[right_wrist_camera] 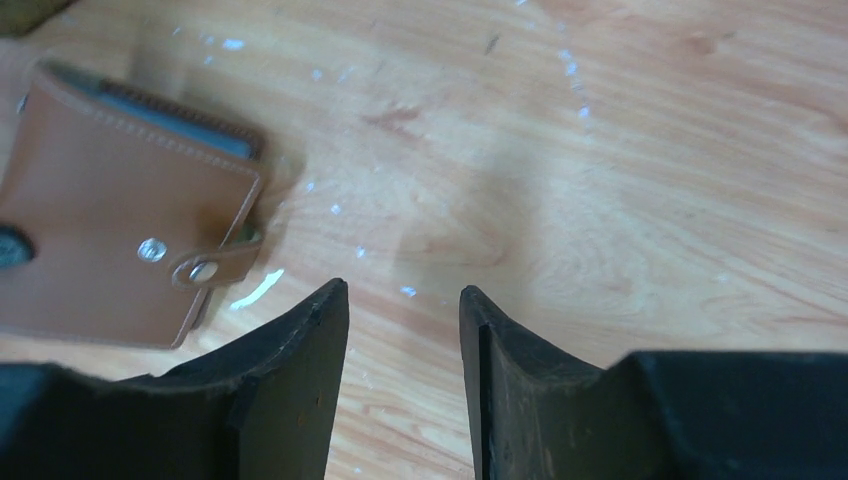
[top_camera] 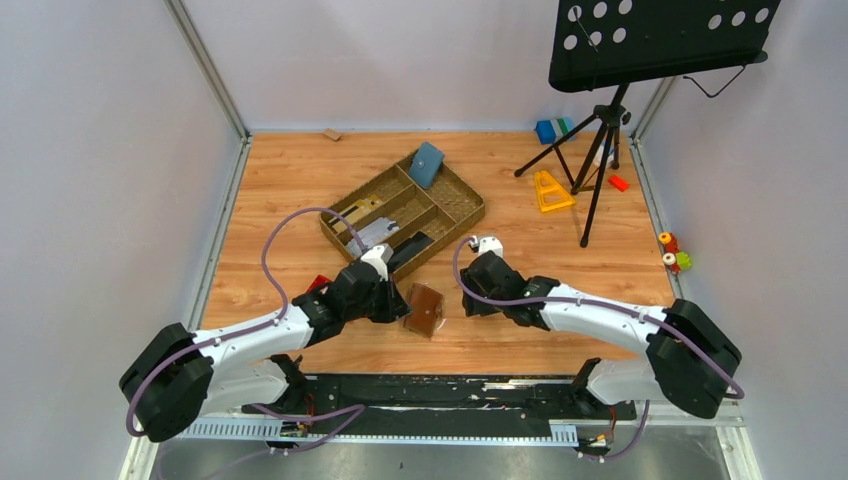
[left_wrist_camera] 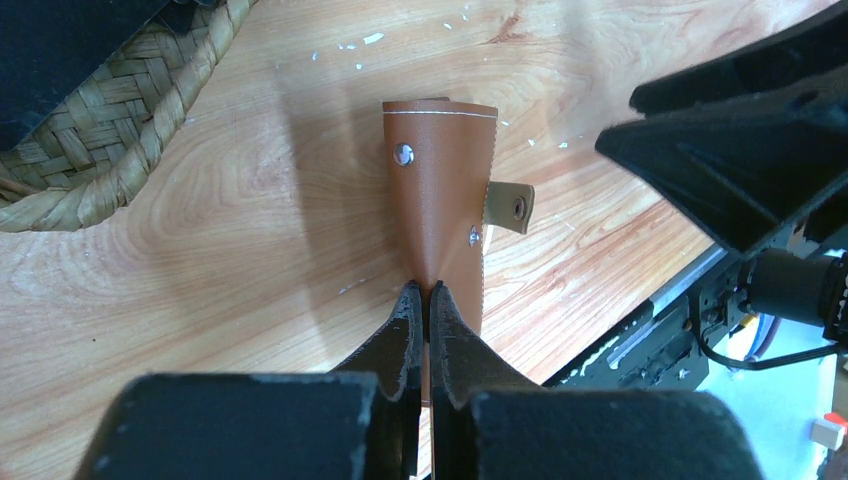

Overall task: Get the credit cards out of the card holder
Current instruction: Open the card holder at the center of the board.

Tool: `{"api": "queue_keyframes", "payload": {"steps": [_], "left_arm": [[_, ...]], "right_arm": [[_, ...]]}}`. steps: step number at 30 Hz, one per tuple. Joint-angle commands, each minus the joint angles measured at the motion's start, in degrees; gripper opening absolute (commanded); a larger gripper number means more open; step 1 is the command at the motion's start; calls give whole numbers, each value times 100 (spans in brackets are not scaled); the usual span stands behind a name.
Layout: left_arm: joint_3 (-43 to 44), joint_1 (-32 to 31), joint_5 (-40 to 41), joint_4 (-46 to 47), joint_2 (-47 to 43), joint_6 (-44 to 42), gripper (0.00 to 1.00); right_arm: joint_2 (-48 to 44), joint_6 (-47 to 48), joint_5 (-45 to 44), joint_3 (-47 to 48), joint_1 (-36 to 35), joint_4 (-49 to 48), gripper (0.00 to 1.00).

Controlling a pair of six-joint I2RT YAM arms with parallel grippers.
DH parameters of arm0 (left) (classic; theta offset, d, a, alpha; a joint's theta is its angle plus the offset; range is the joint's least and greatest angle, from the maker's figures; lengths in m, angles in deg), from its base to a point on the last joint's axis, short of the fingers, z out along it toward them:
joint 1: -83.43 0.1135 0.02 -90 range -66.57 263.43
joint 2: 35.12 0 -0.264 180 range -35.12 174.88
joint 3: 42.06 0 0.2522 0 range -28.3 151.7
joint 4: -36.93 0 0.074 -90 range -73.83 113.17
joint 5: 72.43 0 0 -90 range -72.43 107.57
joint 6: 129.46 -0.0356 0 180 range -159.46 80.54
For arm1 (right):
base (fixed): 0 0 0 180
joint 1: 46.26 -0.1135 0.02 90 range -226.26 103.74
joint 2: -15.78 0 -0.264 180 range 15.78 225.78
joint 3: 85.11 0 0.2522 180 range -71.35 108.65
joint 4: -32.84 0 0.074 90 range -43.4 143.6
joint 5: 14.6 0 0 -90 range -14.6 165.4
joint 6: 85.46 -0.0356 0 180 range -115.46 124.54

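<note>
So, your left jaws pinch the small brown leather-look folding card holder (left_wrist_camera: 440, 170) by its edge, presumably anchoring it so your spread, empty right jaws can take out the cards.

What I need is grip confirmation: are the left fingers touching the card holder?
Touching. The left wrist view shows the left fingers pinched shut on the near edge of the card holder, with no gap.
</note>
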Motion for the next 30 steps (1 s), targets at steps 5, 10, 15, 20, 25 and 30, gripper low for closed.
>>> {"api": "queue_keyframes", "payload": {"steps": [5, 10, 15, 20, 25, 30], "left_arm": [[24, -25, -92, 214, -20, -78, 0], [33, -34, -136, 265, -21, -68, 0], [48, -60, -142, 274, -30, -68, 0], [42, -78, -147, 301, -33, -68, 0], [60, -87, -159, 322, -19, -60, 0], [60, -100, -153, 322, -15, -60, 0]], "right_arm": [[-692, 354, 1306, -538, -14, -1447, 51], [-622, 432, 1764, -432, -23, -1671, 62], [-557, 288, 1483, -350, -53, -1548, 94], [-334, 273, 1464, -292, -112, -1602, 100], [-27, 259, 1476, -119, -271, -1747, 90], [300, 177, 1285, 120, -340, -1697, 79]]}}
